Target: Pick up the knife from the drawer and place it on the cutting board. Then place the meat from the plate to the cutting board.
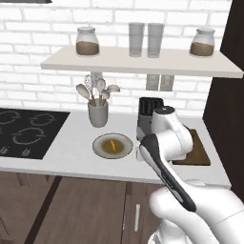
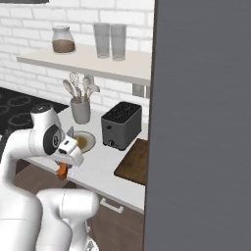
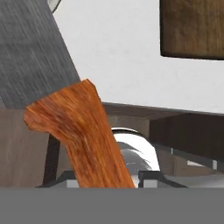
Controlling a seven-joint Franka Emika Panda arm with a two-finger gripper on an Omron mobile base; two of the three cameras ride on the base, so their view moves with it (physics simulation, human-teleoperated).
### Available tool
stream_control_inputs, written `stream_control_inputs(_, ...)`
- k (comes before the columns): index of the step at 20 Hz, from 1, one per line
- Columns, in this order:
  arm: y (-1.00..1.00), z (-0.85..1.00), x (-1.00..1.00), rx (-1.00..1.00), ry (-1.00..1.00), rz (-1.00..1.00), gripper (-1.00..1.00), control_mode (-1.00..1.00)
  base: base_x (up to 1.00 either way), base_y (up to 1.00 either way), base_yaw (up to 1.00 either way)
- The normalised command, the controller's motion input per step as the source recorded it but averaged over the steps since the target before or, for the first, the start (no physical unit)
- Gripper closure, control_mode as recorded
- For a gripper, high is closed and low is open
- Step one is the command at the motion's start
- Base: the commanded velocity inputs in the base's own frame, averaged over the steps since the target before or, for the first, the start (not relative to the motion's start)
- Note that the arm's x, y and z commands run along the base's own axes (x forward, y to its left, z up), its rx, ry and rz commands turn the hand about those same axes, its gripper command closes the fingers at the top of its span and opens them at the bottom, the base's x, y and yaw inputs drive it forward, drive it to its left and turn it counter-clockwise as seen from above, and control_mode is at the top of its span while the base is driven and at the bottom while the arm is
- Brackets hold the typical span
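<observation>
Left base view: pale counter (image 1: 71,147), brick wall (image 1: 43,33).

Even, bright, flat rendered light with faint soft shadows, no glare, and mild blur throughout.

From behind the arm on its left, high up, the left base view looks forward and down across the counter (image 1: 71,152) to the brick wall, taking in the cooktop (image 1: 26,131), the plate (image 1: 113,145) and the cutting board (image 1: 196,151). The right base view looks from the other side, its right half blocked by a tall dark panel (image 2: 201,122), and shares the plate (image 2: 86,141), toaster (image 2: 121,125) and board (image 2: 135,162). The hand view sits right up against the knife (image 3: 78,131), with counter and board corner (image 3: 192,28) beyond.
</observation>
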Motion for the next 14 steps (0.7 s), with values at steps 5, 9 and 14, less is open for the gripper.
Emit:
stream_control_inputs(5,-0.97,0.0,0.85,0.0,0.0,-0.08,1.0,-1.0,0.0,0.0,0.0)
stream_control_inputs(9,-0.82,-0.09,0.87,0.0,0.0,-0.09,1.0,-1.0,0.0,0.0,0.0)
stream_control_inputs(14,-0.66,-0.27,0.81,0.0,0.0,-0.12,1.0,-1.0,0.0,0.0,0.0)
